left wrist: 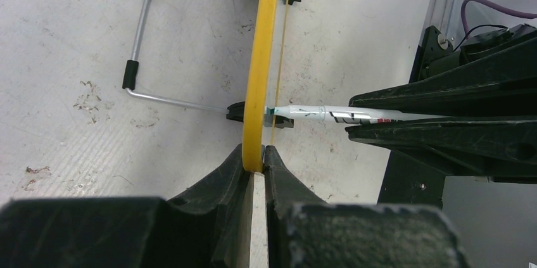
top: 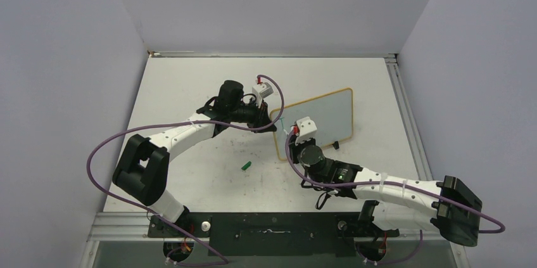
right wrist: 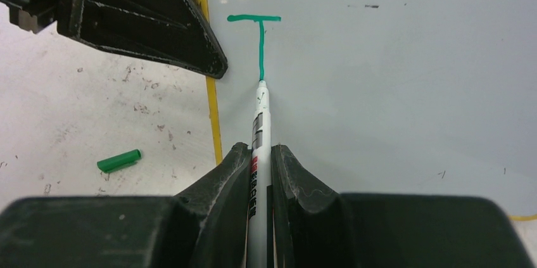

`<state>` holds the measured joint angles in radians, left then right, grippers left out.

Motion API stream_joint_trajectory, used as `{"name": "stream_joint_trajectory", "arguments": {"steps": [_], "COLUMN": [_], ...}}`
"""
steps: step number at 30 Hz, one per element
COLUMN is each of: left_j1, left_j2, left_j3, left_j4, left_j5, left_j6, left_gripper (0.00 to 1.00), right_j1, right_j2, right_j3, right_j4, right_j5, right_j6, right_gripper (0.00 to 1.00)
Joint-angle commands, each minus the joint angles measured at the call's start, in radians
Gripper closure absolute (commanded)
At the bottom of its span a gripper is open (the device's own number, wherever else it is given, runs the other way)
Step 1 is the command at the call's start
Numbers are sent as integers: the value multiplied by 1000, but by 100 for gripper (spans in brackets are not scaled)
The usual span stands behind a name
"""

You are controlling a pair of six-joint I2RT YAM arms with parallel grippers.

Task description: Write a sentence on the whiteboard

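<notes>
The whiteboard (top: 323, 116) stands tilted on the table, white with a yellow rim (left wrist: 263, 59). My left gripper (top: 272, 123) is shut on the rim at its left edge, seen edge-on in the left wrist view (left wrist: 254, 156). My right gripper (right wrist: 259, 154) is shut on a white marker (right wrist: 260, 119) whose teal tip touches the board face (right wrist: 392, 90). The sentence is only a teal-green bar with one stroke running down from it (right wrist: 260, 43), near the board's left edge. The marker (left wrist: 329, 114) also shows in the left wrist view, meeting the board.
A green marker cap (top: 246, 166) lies on the table left of the board, also in the right wrist view (right wrist: 118, 161). The board's wire stand (left wrist: 140, 40) and black feet (top: 336, 146) rest on the table. Side walls and a rail (top: 405, 109) border the table.
</notes>
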<state>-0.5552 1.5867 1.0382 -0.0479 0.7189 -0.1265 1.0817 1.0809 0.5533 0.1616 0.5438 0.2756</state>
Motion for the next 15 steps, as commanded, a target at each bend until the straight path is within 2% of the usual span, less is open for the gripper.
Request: {"name": "stream_joint_trajectory", "arguments": {"steps": [1, 10, 15], "left_j1": [-12, -12, -12], "left_j2": [-31, -33, -34], "left_j3": [-7, -6, -6], "left_j4": [-1, -1, -1], "left_j5": [36, 34, 34], "left_j6": [13, 11, 11], "left_gripper": [100, 100, 100], "right_j1": [11, 46, 58], "right_j2": [-16, -10, -58], "right_j3": [-25, -4, 1], "right_j4": [-11, 44, 77], "right_j5": [16, 8, -12], "right_j6": [39, 11, 5], "right_gripper": [95, 95, 95]}}
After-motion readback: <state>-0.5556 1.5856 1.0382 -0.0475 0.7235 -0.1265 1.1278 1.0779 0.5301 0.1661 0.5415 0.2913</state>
